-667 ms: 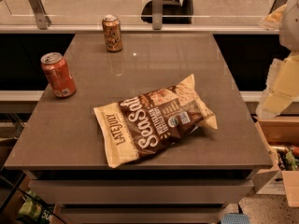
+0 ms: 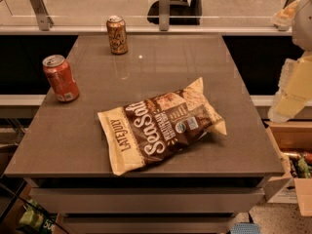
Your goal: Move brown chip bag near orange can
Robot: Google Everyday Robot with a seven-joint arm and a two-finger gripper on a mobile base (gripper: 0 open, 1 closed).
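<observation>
The brown chip bag lies flat on the grey table, near the front edge and right of centre, with its "Sea Salt" lettering facing up. The orange can stands upright at the table's far edge, left of centre, well apart from the bag. My gripper shows as pale cream parts at the right edge of the view. It is off the table's right side, raised, and away from the bag. It holds nothing that I can see.
A redder can with a white label patch stands upright near the table's left edge. An open cardboard box sits on the floor to the right. A glass railing with metal posts runs behind the table.
</observation>
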